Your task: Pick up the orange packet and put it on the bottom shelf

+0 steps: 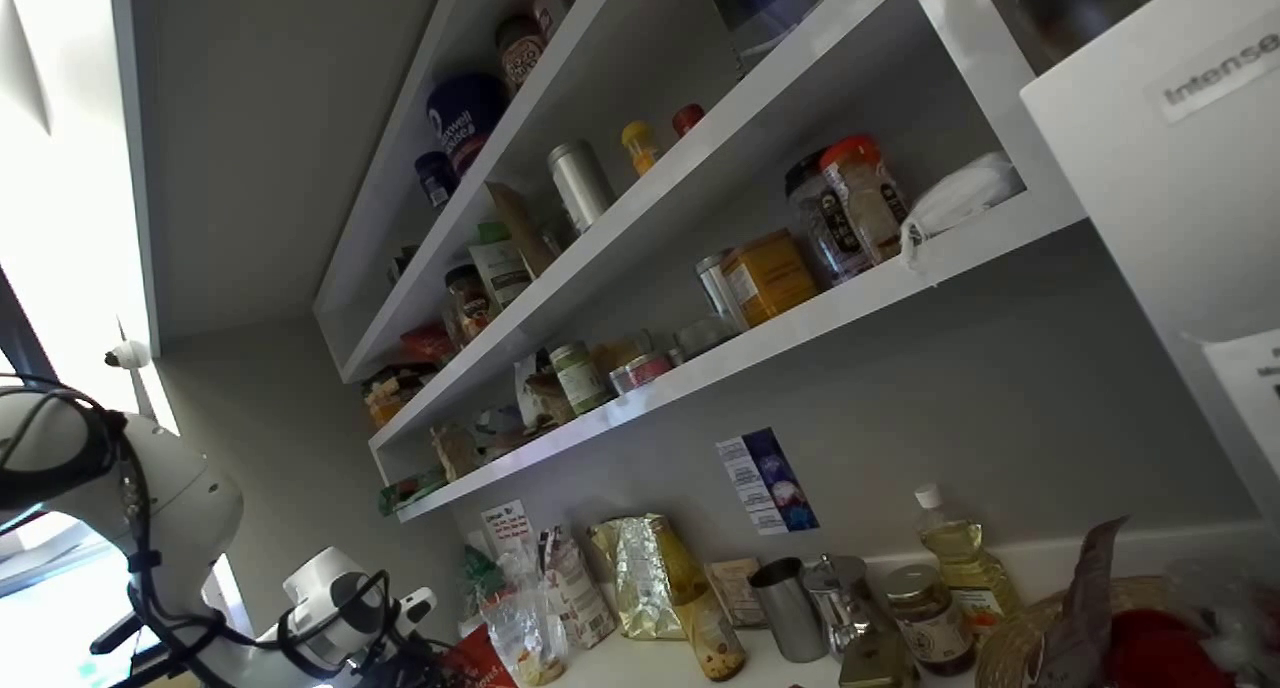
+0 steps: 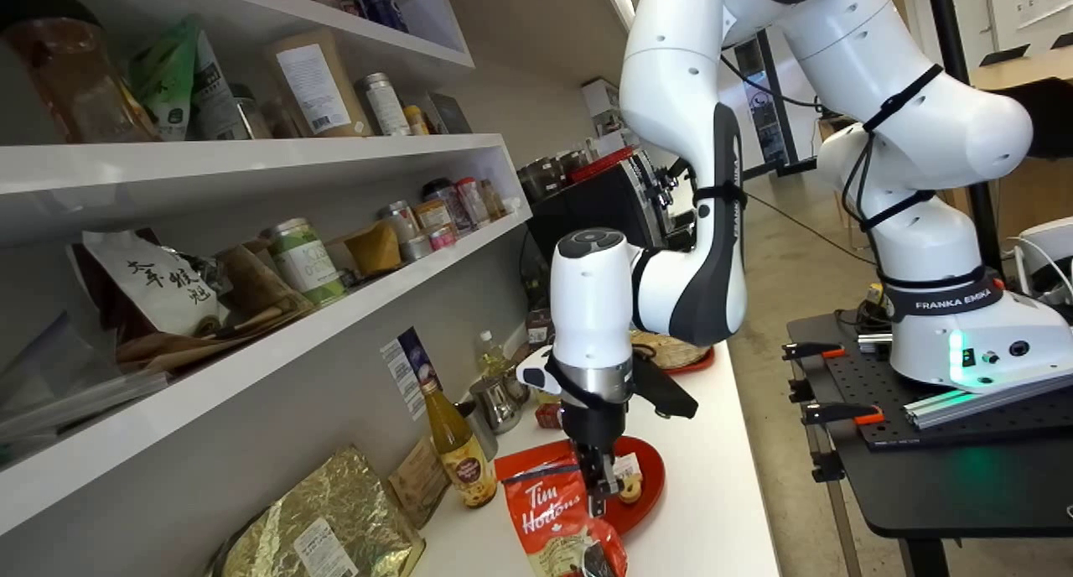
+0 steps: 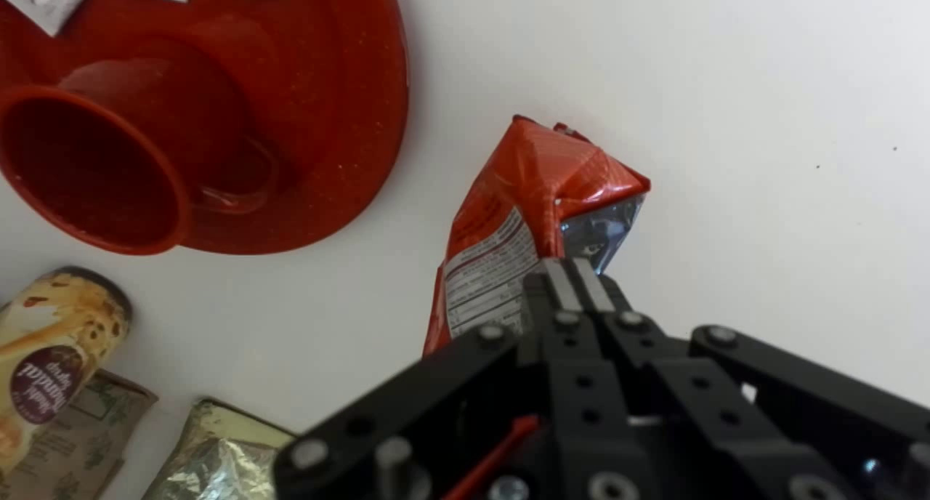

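The orange packet (image 2: 549,510) is a glossy orange-red pouch with pale lettering. It stands out below my gripper (image 2: 597,497) over the white counter. In the wrist view the fingers (image 3: 577,264) are nearly together, pinching an edge of the packet (image 3: 538,166). I cannot tell whether the packet touches the counter. Part of it (image 1: 480,658) also shows low in an exterior view, where my gripper (image 1: 400,663) is dark and partly cut off. The bottom shelf, a long white board, shows in both exterior views (image 1: 740,351) (image 2: 251,366), well above the gripper.
Jars, tins and paper packets stand on the bottom shelf, including a green-labelled jar (image 2: 303,260) and a white pouch (image 2: 155,279). Beside the packet are a red plate (image 3: 363,122) with a red mug (image 3: 167,115), a syrup bottle (image 2: 461,451) and a gold foil bag (image 2: 318,518).
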Controlling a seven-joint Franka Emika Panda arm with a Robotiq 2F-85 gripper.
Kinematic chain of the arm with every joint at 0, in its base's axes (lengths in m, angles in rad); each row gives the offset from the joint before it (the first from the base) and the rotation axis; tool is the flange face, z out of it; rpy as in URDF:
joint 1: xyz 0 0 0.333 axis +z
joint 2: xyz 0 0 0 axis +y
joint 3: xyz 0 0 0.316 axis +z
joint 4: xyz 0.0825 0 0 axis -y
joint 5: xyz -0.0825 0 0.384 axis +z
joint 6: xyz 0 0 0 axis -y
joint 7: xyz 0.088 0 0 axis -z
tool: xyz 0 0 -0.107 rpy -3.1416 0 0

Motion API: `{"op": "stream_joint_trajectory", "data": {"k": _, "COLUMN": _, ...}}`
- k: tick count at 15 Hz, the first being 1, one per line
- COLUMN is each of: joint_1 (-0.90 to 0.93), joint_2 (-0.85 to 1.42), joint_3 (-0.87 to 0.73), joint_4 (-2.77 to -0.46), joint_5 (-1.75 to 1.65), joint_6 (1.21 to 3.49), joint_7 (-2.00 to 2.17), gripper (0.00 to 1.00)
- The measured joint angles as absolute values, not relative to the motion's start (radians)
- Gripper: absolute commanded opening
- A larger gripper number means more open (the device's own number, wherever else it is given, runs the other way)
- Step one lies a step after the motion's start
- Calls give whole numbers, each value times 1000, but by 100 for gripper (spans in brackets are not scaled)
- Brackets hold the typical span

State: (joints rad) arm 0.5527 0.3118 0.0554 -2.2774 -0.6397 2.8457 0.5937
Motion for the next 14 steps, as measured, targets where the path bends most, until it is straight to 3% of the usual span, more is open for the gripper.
{"op": "stream_joint_trajectory", "data": {"k": 7, "joint_1": 533, "joint_2": 20, "joint_3": 53, "joint_4": -2421, "joint_5": -629, "joint_6": 2650, "joint_7": 634, "gripper": 0}}
{"op": "stream_joint_trajectory", "data": {"k": 14, "joint_1": 245, "joint_2": -332, "joint_3": 142, "joint_4": -2534, "joint_5": -683, "joint_6": 2460, "joint_7": 673, "gripper": 0}}
